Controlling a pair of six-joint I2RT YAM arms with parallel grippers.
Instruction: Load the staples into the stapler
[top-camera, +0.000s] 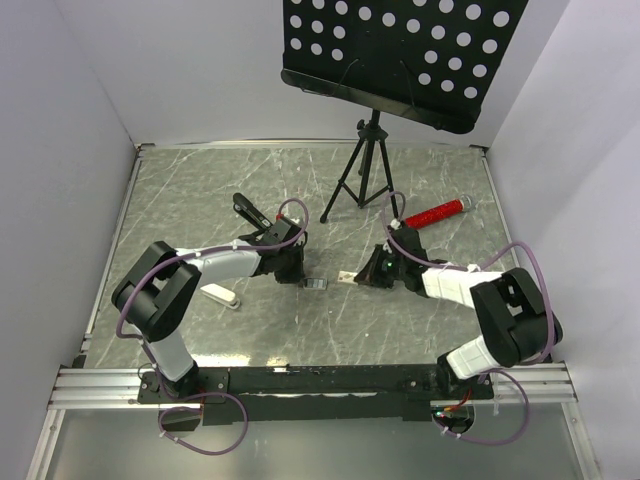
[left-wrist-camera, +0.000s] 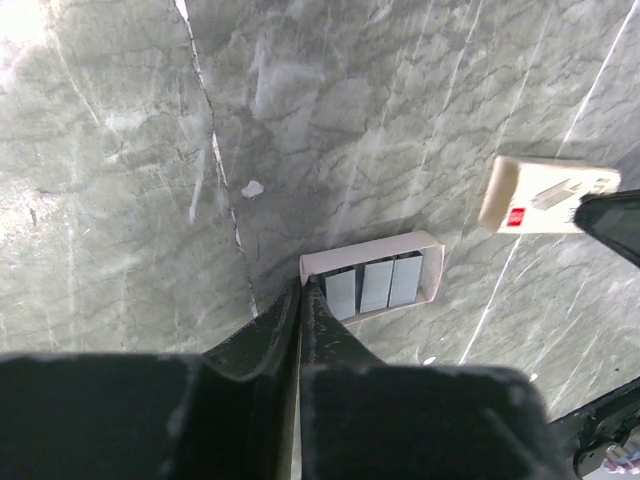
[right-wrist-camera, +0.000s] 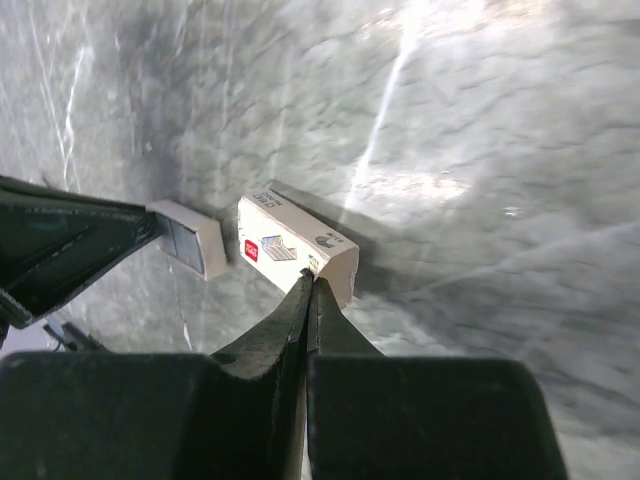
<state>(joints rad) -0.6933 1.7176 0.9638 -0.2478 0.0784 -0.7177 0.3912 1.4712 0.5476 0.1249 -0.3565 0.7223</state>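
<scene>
Silvery-grey staples (left-wrist-camera: 375, 283) lie in the open tray (left-wrist-camera: 372, 243) just ahead of the left gripper (left-wrist-camera: 302, 284), jaws pressed together at its corner; right gripper (right-wrist-camera: 312, 282), likewise closed, noses the box sleeve (right-wrist-camera: 285, 243), and either push may skid the tray, spilling them.

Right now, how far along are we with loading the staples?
Done: the tray is out of its sleeve, staples exposed. In hand: nothing; left tool is shut at the tray's corner, right tool is shut at the sleeve. Left: picking up a strip and loading it.
</scene>
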